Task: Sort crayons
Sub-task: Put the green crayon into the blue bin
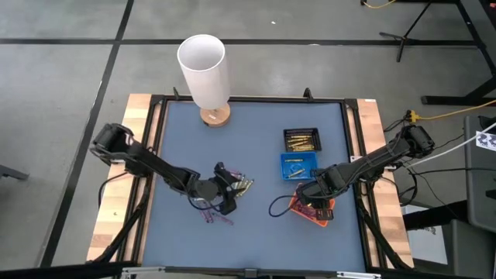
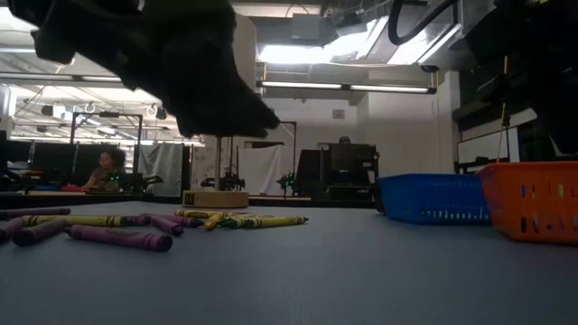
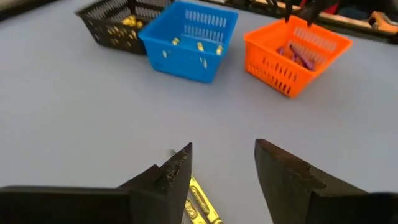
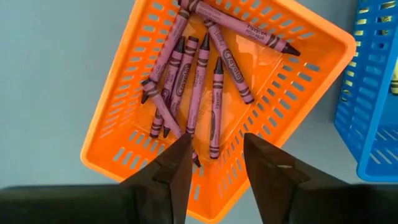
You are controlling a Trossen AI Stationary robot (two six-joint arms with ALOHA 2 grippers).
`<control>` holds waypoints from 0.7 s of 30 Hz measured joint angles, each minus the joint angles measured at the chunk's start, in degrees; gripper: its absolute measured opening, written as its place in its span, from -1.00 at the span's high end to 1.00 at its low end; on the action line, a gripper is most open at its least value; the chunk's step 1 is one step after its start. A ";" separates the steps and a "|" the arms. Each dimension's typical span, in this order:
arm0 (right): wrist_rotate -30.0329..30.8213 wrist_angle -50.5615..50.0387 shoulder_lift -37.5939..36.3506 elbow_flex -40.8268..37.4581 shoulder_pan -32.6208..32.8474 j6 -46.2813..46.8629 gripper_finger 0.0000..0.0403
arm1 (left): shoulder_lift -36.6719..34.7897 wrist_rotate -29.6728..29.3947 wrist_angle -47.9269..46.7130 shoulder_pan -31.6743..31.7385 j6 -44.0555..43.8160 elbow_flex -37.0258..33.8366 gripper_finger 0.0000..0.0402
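The counter [image 1: 178, 139] lies bare across its upper left and lower middle in the high view, with a white cylinder [image 1: 204, 71] near its top edge and three trays in a column on the right: black [image 1: 302, 139], blue [image 1: 297, 166], then orange [image 1: 313, 211] nearest the bottom edge. Over the orange tray the right gripper [image 4: 215, 155] hangs with jaws apart and empty above the purple crayons [image 4: 199, 74] lying inside. Left of centre, the left gripper [image 3: 222, 165] holds its jaws wide and empty beside the loose crayons [image 1: 232, 198].
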 joint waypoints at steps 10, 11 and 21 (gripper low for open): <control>0.00 0.12 0.00 0.00 0.00 -0.07 0.29 | 10.74 2.98 0.54 0.00 6.26 6.57 0.30; 0.00 0.13 0.00 0.00 0.00 -0.08 0.29 | 11.48 2.76 0.44 0.02 6.94 7.16 0.30; 0.00 0.40 0.00 0.00 -0.02 -0.07 0.29 | 13.03 -2.40 -2.93 0.37 7.44 8.33 0.30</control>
